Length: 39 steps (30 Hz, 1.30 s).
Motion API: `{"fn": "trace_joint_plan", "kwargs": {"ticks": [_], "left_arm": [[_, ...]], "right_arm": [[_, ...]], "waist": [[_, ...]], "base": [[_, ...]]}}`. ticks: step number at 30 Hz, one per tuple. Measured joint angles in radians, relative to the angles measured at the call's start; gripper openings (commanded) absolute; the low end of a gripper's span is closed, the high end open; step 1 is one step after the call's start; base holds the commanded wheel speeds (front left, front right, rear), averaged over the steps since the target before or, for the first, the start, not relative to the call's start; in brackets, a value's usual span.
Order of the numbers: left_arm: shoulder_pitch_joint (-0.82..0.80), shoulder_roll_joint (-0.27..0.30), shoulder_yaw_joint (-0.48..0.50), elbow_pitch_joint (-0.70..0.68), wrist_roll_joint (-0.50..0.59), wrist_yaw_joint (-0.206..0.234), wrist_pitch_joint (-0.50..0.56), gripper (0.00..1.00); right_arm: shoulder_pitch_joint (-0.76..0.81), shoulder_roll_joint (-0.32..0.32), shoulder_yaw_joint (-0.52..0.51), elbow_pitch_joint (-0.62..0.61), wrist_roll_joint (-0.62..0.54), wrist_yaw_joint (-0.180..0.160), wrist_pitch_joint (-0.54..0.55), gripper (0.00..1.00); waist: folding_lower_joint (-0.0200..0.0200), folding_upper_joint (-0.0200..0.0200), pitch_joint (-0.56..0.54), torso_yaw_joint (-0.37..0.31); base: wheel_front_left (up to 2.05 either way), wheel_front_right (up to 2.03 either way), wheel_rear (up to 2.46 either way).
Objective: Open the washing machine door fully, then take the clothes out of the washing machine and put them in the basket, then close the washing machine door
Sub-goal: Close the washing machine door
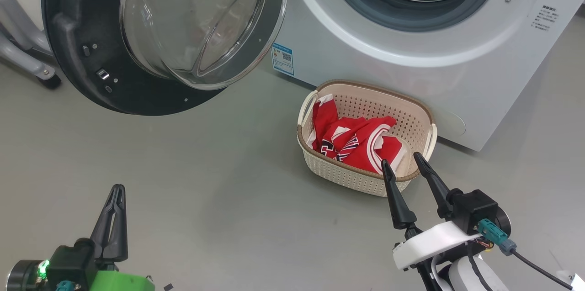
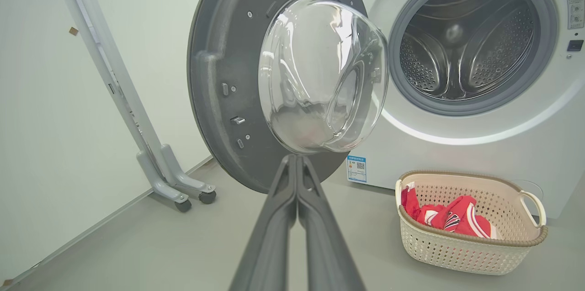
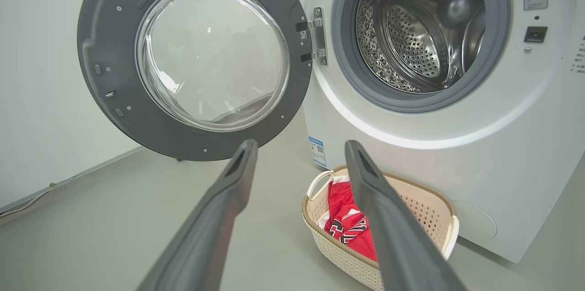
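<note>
At the far left, the grey metal legs of a stand on castors rest on the smooth grey floor. Next comes the washing machine door, a big round door with a wide black ring around a clear, bulging bowl-shaped window. It is swung wide open on its hinge, to the left of the machine's mouth. Low at the left, the left gripper hovers over the floor with its two long dark fingers clenched together on nothing.

In the middle, a small cream perforated plastic basket with a brown woven-look rim stands on the floor just in front of the machine. The clothes, bright red sports jerseys with white trim, lie crumpled inside it.

The right gripper has its fingers spread apart and empty, with the tips above the basket's near rim.

At the right stands the large white front-loading washing machine. Its perforated steel drum shows inside a grey rubber gasket.
</note>
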Motion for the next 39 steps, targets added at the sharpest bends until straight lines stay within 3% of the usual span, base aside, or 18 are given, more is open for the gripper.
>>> {"fn": "trace_joint_plan", "kwargs": {"ticks": [21,32,35,39], "left_arm": [[-0.055,0.003,0.060,-0.045,-0.027,-0.006,0.000,0.00],[-0.218,0.129,0.240,-0.088,-0.100,-0.014,-0.005,0.00],[-0.285,0.167,0.303,-0.077,-0.158,-0.017,-0.006,0.00],[-0.366,0.183,0.391,0.012,-0.320,-0.018,0.033,0.00]], "right_arm": [[0.000,-0.002,-0.012,-0.010,-0.020,-0.017,0.000,1.00],[-0.001,-0.007,0.007,-0.021,-0.054,-0.025,0.000,1.00],[-0.006,-0.019,0.008,-0.026,-0.066,-0.025,0.000,1.00],[-0.025,-0.035,0.008,-0.031,-0.081,-0.025,0.000,1.00]], "waist": [[0.0000,0.0000,0.052,-0.001],[0.0000,0.0000,0.105,-0.027],[0.0000,0.0000,0.127,-0.040],[0.0000,0.0000,0.157,-0.057]], "base": [[0.00,0.00,0.00],[0.00,0.00,0.00],[0.00,0.00,0.00],[0.00,0.00,0.00]]}}
